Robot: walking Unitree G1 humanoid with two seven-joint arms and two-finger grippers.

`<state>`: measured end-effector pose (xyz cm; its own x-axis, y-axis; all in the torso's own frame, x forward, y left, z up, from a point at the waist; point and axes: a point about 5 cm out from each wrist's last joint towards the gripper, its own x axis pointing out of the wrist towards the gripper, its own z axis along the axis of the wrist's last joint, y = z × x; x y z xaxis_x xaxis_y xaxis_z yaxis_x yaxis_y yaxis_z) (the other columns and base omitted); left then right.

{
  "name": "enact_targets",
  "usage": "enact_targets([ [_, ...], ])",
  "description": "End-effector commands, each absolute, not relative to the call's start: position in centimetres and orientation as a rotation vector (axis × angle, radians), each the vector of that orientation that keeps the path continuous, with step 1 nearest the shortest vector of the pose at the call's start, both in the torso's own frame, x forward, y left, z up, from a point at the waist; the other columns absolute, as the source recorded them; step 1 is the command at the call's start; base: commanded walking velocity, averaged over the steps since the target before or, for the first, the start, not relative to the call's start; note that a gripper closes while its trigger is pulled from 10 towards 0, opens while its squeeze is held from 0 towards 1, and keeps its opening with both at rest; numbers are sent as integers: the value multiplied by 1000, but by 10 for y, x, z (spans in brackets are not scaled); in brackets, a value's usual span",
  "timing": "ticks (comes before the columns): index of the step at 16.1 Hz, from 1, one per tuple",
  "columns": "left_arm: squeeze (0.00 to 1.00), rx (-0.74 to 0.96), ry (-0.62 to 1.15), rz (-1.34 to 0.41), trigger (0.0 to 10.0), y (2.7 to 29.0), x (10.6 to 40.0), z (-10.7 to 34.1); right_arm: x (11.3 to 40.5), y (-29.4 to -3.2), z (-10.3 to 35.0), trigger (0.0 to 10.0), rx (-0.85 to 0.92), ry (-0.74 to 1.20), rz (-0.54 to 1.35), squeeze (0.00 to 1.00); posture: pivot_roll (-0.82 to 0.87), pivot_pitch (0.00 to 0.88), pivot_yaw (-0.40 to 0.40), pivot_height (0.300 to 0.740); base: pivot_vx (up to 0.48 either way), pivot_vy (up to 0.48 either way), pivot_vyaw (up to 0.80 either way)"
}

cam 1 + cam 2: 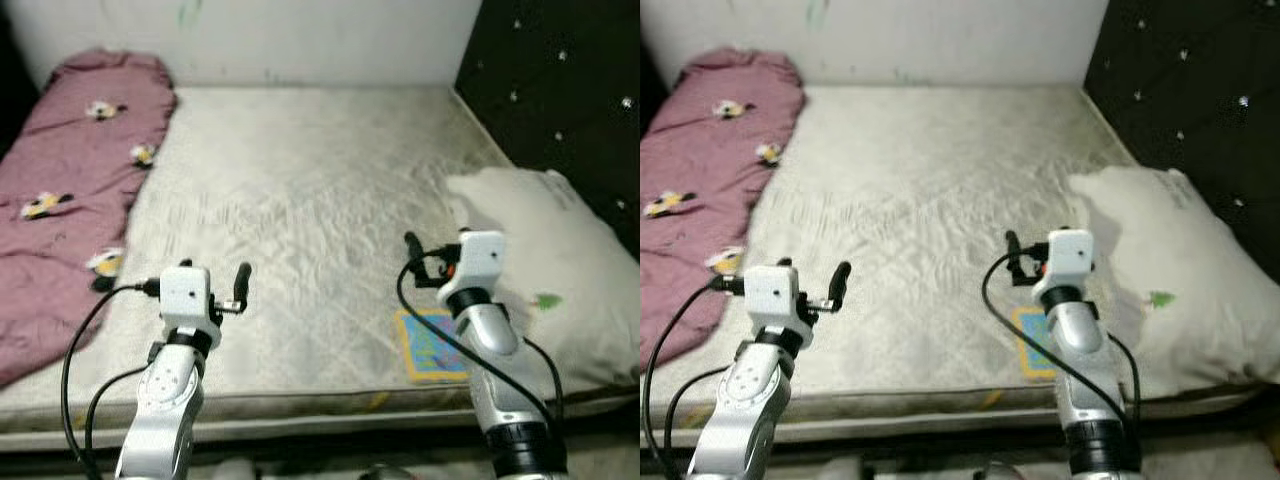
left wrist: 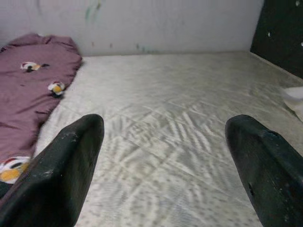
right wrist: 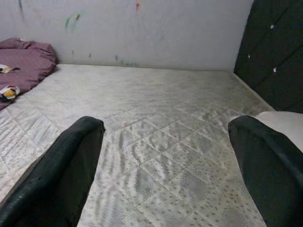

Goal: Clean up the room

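I am facing the bed (image 1: 300,200); blanket (image 1: 70,180) bunching at 10 o'clock, pillow (image 1: 550,270) lying at 3 o'clock. Left fingers (image 2: 61,175) and right fingers (image 3: 61,170) are hovering spread, empty. Risk: snagging the quilted mattress while reaching.

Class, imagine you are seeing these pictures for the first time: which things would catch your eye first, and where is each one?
The rumpled pink blanket with small cartoon animal prints stands out, lying along the left side of the bare grey mattress. A white pillow sits on the right, against the dark studded headboard. In front, the left gripper and right gripper hover open above the mattress's near edge.
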<state>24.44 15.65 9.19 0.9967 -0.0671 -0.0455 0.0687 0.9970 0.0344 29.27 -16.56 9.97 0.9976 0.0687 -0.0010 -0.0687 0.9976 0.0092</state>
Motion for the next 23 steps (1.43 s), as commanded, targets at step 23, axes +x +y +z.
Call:
enact_targets([
  [23, 0, -43, 34, -71, 10000, 157, 248, 104, 299, -150, 106, 10000, 37, -16, 131, 0, -8, 0, -52, 740, 0, 465, 0],
])
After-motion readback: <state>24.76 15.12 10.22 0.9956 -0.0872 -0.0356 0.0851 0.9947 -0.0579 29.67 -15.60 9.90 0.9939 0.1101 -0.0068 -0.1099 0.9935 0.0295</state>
